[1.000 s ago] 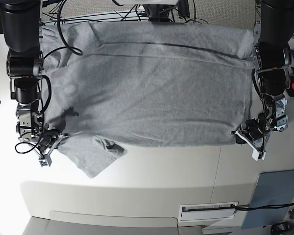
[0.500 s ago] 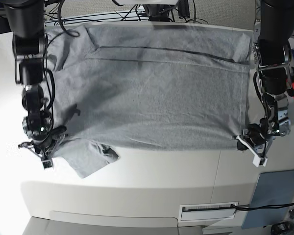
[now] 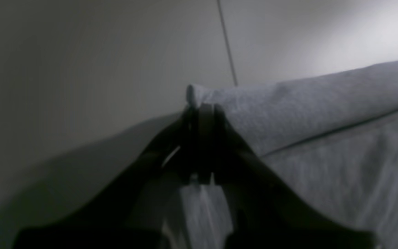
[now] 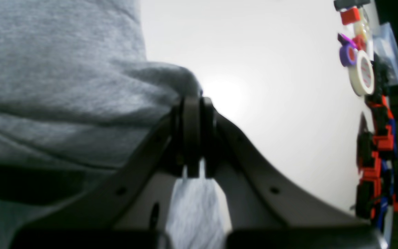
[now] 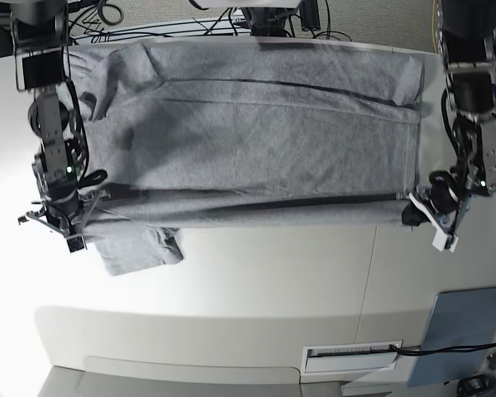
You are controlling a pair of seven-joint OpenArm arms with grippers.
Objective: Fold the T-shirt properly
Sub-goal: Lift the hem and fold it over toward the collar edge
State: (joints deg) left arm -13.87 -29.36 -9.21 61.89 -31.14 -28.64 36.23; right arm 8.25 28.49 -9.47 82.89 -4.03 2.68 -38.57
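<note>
- White tabletop (image 5: pixel 256 281) fills the base view, with one T-shirt (image 5: pixel 256 141) spread wide across its far half. Two arms work it. The right gripper (image 5: pixel 62 227) at the left side and the left gripper (image 5: pixel 434 217) at the right side each pinch a corner of the shirt's near edge.
- Compared with a second ago, both grippers have carried that near edge farther away from the table's near side. The shirt now looks narrower front to back, and a dark fold line runs straight between the two grippers. One sleeve (image 5: pixel 136 248) hangs out at the near left, tucked in closer than before. I judge a lengthwise fold to be under way, the lifted edge heading for the far side.
- Also in this view: one grey-blue panel (image 5: pixel 463 327) at the near right, well apart from the shirt.
- Left wrist view: the jaws are clamped together on a small peak of grey cloth. The shirt stretches off to the right, and bare table with one thin seam line lies beyond.
- Right wrist view: the jaws are likewise pressed tight on a bunched fold of the shirt. One roll of tape (image 4: pixel 363 72) and assorted red and purple clutter sit at the far right edge.
</note>
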